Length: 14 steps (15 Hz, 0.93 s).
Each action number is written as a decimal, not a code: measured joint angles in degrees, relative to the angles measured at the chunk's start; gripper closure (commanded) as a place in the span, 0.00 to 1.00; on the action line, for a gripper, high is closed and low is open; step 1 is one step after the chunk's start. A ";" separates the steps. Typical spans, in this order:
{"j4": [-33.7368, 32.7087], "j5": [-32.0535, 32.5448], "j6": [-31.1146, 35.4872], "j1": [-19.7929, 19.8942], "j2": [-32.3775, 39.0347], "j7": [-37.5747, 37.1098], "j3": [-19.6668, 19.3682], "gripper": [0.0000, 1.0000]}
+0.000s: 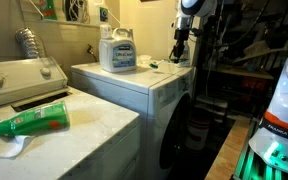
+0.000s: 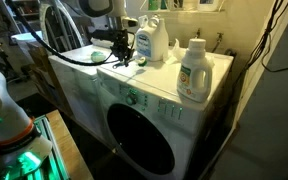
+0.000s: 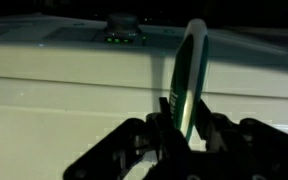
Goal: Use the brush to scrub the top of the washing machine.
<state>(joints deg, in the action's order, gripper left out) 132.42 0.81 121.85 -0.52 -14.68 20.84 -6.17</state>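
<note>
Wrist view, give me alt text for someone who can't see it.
The pincer grips a slim green brush, which lies about level in its hold, with the white washing machine filling the view beyond it.

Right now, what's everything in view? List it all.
washing machine: one, white with a dark round door, centre.
second appliance: one, white, raised rear panel, beside the washing machine.
detergent jugs: two, white, upright on the washing machine top.
green bottle: one, green, lying on the second appliance.
brush: one, greenish handle, about level in the gripper.
gripper: one, dark, shut on the brush, over the washing machine top.
</note>
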 measured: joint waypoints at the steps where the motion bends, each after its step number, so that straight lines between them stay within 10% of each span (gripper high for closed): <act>1: -0.46 0.00 -3.08 0.25 -0.79 1.27 -0.27 0.93; 14: -9.18 -0.14 -13.94 -0.35 8.81 8.08 2.11 0.93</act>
<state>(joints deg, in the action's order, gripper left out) 123.24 0.67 107.92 -0.87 -5.86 28.92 -4.07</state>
